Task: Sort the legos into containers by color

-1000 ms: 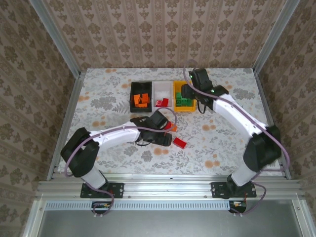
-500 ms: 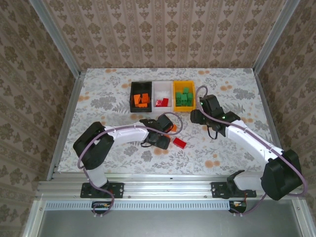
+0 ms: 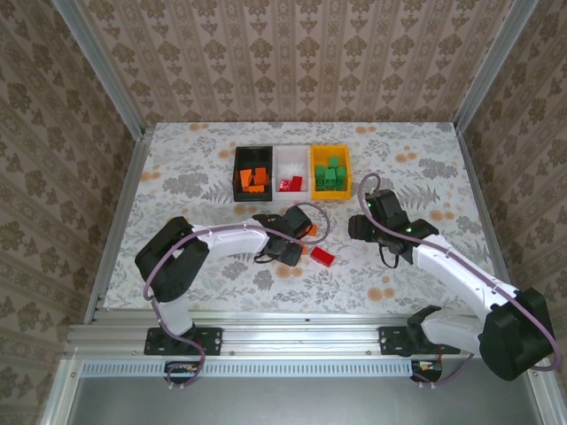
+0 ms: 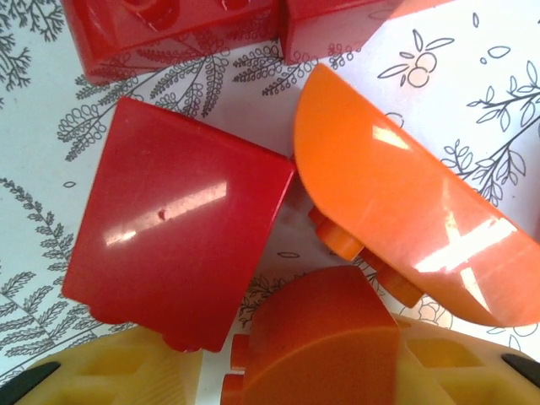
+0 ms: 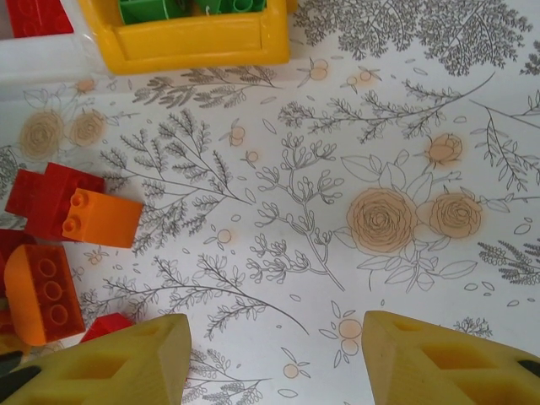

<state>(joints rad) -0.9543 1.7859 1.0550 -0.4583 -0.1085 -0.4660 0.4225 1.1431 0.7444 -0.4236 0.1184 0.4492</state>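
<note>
1. drawn back from yellow bin [image 5: 194, 46]: right gripper [image 5: 277, 337], spread, empty.
2. left gripper [image 4: 312, 384] closing round orange brick [image 4: 325, 333] on desk [image 4: 472, 76]; whether clenched, cannot tell.
3. seat it squarely, lift clear of red brick [image 4: 177, 245].

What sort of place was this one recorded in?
Probably a lab robot test cell, not a home. An aluminium frame carries the arm bases, and patterned wall panels box in a small table with a floral cover.
</note>
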